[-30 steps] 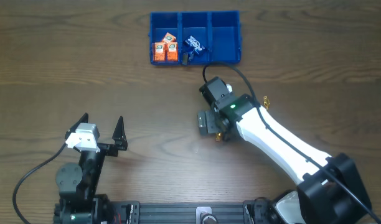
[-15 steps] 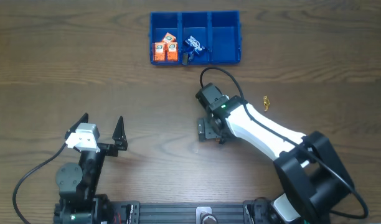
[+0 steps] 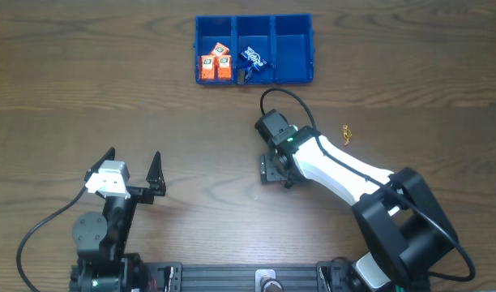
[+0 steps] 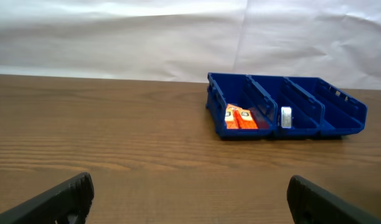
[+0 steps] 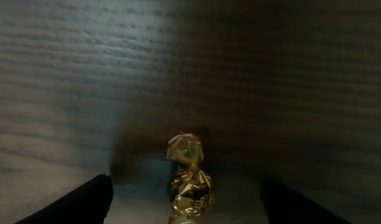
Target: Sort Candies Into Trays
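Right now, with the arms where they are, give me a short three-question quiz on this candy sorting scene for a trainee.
1. True or false: the left gripper is holding a candy.
2. Multiple choice: seen in the top view, which compartment of the blue tray holds the orange candies? A) left B) middle C) right
3. Fill in the blank: the wrapped candy lying between the open fingers of the right gripper has a ___ wrapper.

Key: 1 false, it is open and holds nothing; 2 A; 3 gold.
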